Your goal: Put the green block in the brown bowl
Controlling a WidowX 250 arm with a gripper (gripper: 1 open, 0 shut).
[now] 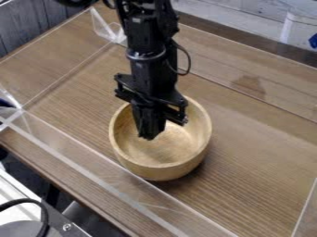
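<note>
Camera view: wood-grain table point(260, 111) bears brown bowl point(161, 159), apparently solid-walled.

Your arm point(146, 37) descends from the top of the view, black and nearly vertical. The wrist is straight, so the tool point(151, 130) points directly down. Its two fingers point(150, 120) are pressed together with no visible gap. A black crossbar sits level just above the fingers.

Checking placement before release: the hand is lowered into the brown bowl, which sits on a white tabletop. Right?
One thing is wrong: the tabletop is brown wood grain, not white, as the camera view shows. The hand is indeed down inside the brown bowl.
</note>
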